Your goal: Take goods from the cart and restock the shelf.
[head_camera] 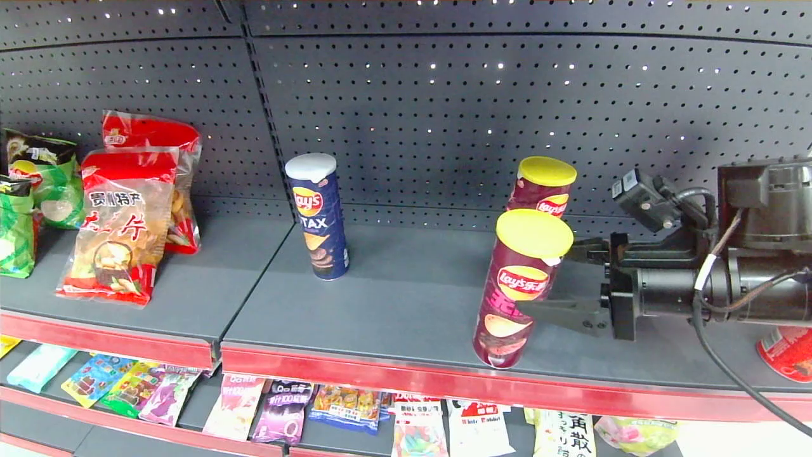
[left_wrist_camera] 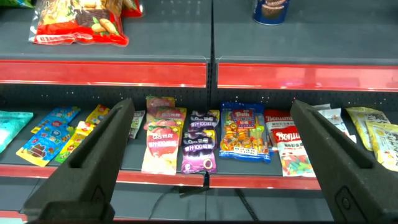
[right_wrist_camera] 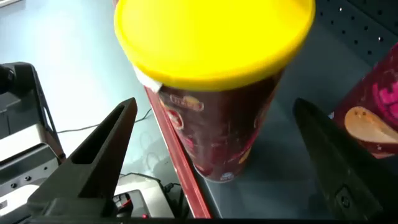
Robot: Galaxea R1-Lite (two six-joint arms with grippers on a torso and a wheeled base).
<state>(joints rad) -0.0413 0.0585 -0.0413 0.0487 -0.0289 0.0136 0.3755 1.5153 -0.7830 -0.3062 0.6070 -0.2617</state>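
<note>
A maroon chips can with a yellow lid (head_camera: pixel 515 292) stands, leaning slightly, at the front edge of the grey shelf (head_camera: pixel 406 298). My right gripper (head_camera: pixel 545 279) comes in from the right and is open, one finger behind the can and one in front of it. In the right wrist view the can (right_wrist_camera: pixel 217 118) sits between the two wide-spread fingers (right_wrist_camera: pixel 93 168) with small gaps on both sides. My left gripper (left_wrist_camera: pixel 211 104) is open and holds nothing, facing the lower shelf of snack packets (left_wrist_camera: pixel 199 140).
A second maroon can (head_camera: pixel 542 184) stands just behind the first. A blue can (head_camera: pixel 317 216) stands mid-shelf. Red snack bags (head_camera: pixel 124 228) and green bags (head_camera: pixel 25 203) fill the left. A red can (head_camera: pixel 786 352) lies at the right edge. Pegboard backs the shelf.
</note>
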